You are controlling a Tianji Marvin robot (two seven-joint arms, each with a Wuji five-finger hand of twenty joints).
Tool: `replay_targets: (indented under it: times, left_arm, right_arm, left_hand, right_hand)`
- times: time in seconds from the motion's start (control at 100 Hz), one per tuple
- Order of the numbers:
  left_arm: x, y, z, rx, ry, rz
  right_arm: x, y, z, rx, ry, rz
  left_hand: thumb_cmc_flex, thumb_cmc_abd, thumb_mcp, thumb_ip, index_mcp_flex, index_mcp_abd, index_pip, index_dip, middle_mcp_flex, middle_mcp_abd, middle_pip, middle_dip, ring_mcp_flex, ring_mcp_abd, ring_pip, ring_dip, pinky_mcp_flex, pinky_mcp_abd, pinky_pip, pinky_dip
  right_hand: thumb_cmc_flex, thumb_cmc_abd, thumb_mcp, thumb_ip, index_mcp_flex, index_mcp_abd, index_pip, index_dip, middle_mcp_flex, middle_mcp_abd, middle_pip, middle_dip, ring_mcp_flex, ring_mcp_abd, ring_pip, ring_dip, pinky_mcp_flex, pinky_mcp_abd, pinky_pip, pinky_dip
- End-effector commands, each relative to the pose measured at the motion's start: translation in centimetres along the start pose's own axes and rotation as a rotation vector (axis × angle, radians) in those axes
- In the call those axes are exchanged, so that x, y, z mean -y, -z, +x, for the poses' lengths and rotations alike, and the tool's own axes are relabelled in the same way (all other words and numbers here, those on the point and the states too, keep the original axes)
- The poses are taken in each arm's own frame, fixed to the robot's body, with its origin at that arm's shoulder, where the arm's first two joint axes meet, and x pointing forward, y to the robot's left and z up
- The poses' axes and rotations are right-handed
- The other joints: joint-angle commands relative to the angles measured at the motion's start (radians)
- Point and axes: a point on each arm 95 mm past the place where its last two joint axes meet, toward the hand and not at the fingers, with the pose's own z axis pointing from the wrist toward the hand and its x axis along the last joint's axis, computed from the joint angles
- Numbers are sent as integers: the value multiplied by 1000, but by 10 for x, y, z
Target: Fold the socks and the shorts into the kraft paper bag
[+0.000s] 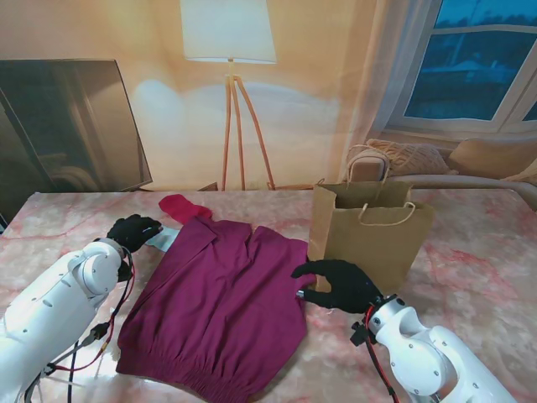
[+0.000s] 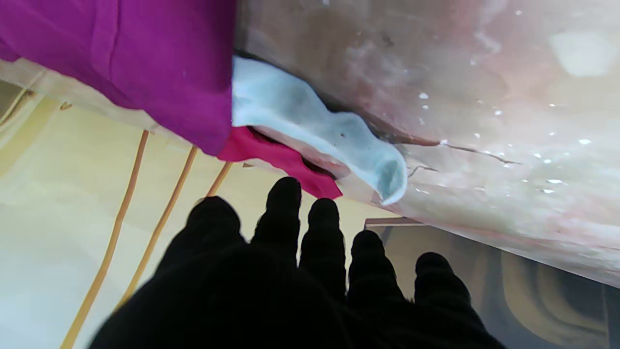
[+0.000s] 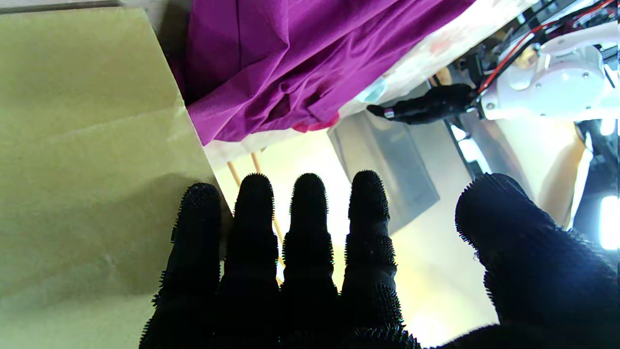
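both arms have smooth, rounded white shells with grey seams at the joints. the left hand (image 1: pixel 132 231) and right hand (image 1: pixel 340 285) each have five fingers under a black glove; on the right hand (image 3: pixel 310 271) the glove fabric is covered in short bristly nubs. thin red and black cables (image 1: pixel 105 323) run exposed along the left forearm, and red and black cables (image 1: pixel 373 353) exit at the right wrist.
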Motion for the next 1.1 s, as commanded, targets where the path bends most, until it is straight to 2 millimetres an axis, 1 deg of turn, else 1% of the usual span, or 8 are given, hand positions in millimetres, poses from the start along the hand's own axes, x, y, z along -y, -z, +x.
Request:
replay_targets:
  times: [0.0,0.12,0.31,0.47,0.5,0.59,0.69,1.09]
  left_arm:
    - [3,-6,10,-18,8,-4]
    - [-3,-14,3,-2,10,-58]
    - [-16,-13,-5,33,16,-113]
    - [-25,0,-15,57,22,-142]
    - [-26,3,-16,60,18,-148]
    - [-31,13,-21,74,15,-166]
    - [-38,24,-25,86,5,-183]
    - [-64,68,-38,133,10,-232]
  right_arm:
    - [-1,-3,1,-1,-2,0]
    - [0,-4,-1,3,-7,10]
    - [2,-5,-2,7,-15,29]
    - [4,-5,2,-4,-18,28]
    - [4,-5,2,-6,-19,27]
    - [6,-4,4,-10,-19,25]
    - [8,-2,6,-14,-20,24]
    - [15,15,10,-26,-26,19]
  left_hand:
    - [-77,70,3,-6,-20,-4,-15,-12,-51,-32,-7,-9,-35,-40,-30,-15,1,-13,-22,-38]
    - [-198,75,20,24,-33,-3,-20,-8,-57,-29,-11,-7,-29,-78,-50,-46,0,-17,-14,-47]
    - [-265,83,19,37,1,29,-12,0,-12,14,-10,-3,16,-27,-24,-43,-4,-8,11,-23]
    - [-281,88,19,42,57,41,3,7,44,39,-2,5,56,6,-6,-34,-4,-15,30,2]
    - [-286,88,22,47,75,47,5,8,60,74,-7,9,70,18,0,-28,-9,-15,44,25]
    - [-290,94,22,49,106,60,13,9,93,91,0,16,95,42,12,-20,-8,-17,56,44]
    - [-293,101,22,53,160,78,23,7,147,116,1,34,127,71,35,1,-19,-24,85,107]
    - [-281,106,24,54,219,91,45,9,212,141,12,51,168,102,74,19,-18,-43,104,165]
  right_hand:
    - [-12,40,-10,50,-19,-4,0,3,5,4,15,13,1,-15,6,2,-8,-15,20,-5]
    - [-10,41,-12,50,-20,-5,0,4,6,5,17,13,2,-15,6,2,-9,-14,23,-6]
    - [-11,45,-15,50,-18,-5,2,5,4,6,17,13,1,-14,6,3,-11,-12,28,-7]
    - [-10,46,-18,51,-17,-8,2,5,4,5,18,14,0,-15,6,4,-11,-11,30,-9]
    - [-10,46,-19,51,-17,-5,2,5,3,4,17,13,0,-13,6,4,-12,-11,30,-9]
    - [-11,45,-18,51,-17,-5,0,4,3,5,17,13,0,-15,6,4,-12,-12,31,-10]
    - [-9,44,-18,51,-18,-7,0,4,3,5,16,13,0,-14,6,4,-11,-11,31,-11]
    - [-9,40,-17,51,-22,-7,-2,4,-2,5,11,11,-4,-14,4,2,-14,-10,31,-14]
